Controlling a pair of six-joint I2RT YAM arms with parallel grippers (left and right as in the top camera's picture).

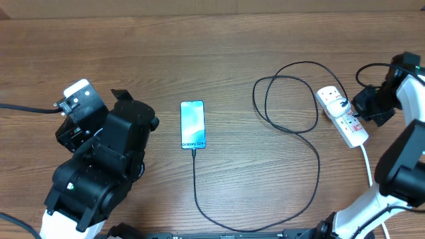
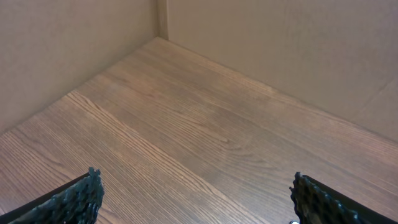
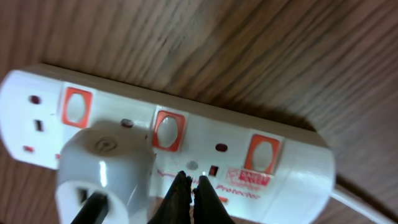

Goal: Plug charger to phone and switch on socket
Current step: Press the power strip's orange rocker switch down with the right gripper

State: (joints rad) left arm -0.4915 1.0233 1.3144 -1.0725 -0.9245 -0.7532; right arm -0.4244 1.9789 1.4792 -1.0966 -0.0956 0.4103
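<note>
phone [image 1: 192, 125] lying front-to-back, charger [image 1: 194, 174] at near end

The counter [image 1: 232, 53] is brown with wavy wood lines. The phone [image 1: 192, 125] is pale blue and white with a black edge. The charger [image 1: 194, 176] is black. The socket [image 3: 211, 134] is white with red switches [image 3: 166, 130].

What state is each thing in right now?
Charger: looped on table.
Phone: flat, screen lit, charger at its lower end.
Socket: adapter plugged in; switch position unclear.
Left gripper: open, over table.
Right gripper: shut, tips at socket.
</note>
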